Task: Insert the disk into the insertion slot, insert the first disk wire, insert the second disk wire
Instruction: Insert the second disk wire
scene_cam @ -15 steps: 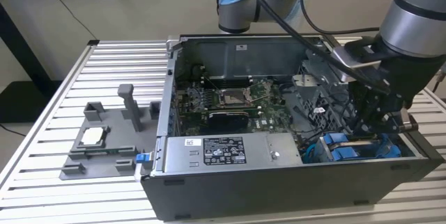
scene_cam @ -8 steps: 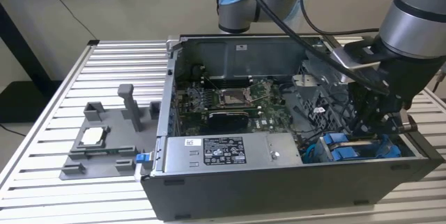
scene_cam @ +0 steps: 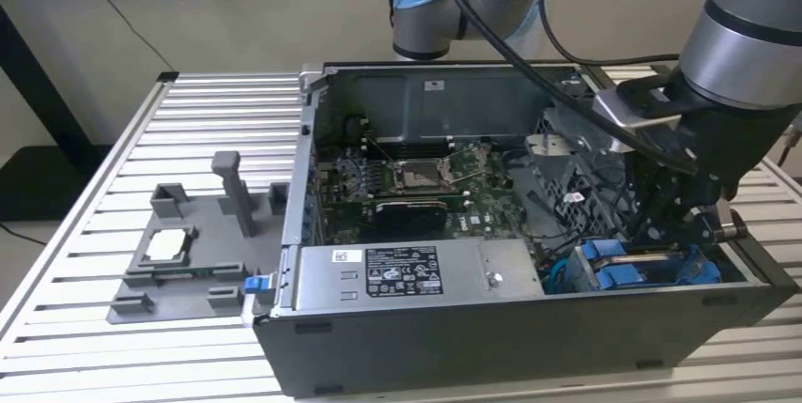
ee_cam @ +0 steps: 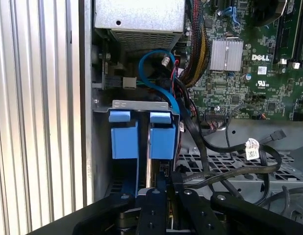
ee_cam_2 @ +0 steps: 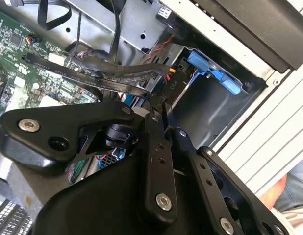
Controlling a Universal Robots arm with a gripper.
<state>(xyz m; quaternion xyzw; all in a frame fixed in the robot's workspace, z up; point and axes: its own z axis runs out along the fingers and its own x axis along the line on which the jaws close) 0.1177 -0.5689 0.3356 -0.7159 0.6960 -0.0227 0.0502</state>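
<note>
The insertion slot (scene_cam: pixel 566 276) is at the case's near corner on the exterior view's right. In it stands the disk (scene_cam: pixel 645 262), with the blue carrier on both sides. In the first wrist view the blue carrier (ee_cam: pixel 163 142) fills the slot's grey metal frame (ee_cam: pixel 141 104). My gripper (scene_cam: pixel 681 234) reaches down into the case just above the slot. In both wrist views its fingers (ee_cam_2: pixel 154 147) are drawn together at the tips, with a black disk wire (ee_cam: pixel 205 175) running in between them. The slot's blue tabs (ee_cam_2: pixel 213 73) lie just beyond the gripper (ee_cam_2: pixel 159 104).
The silver power-supply box (scene_cam: pixel 401 271) sits beside the slot, with the green motherboard (scene_cam: pixel 426 182) behind it. Loose black cables (ee_cam_2: pixel 92 73) cross near the fingers. A grey fixture (scene_cam: pixel 188 262) holding a small square chip rests on the slatted table (scene_cam: pixel 88 196), on the exterior view's left.
</note>
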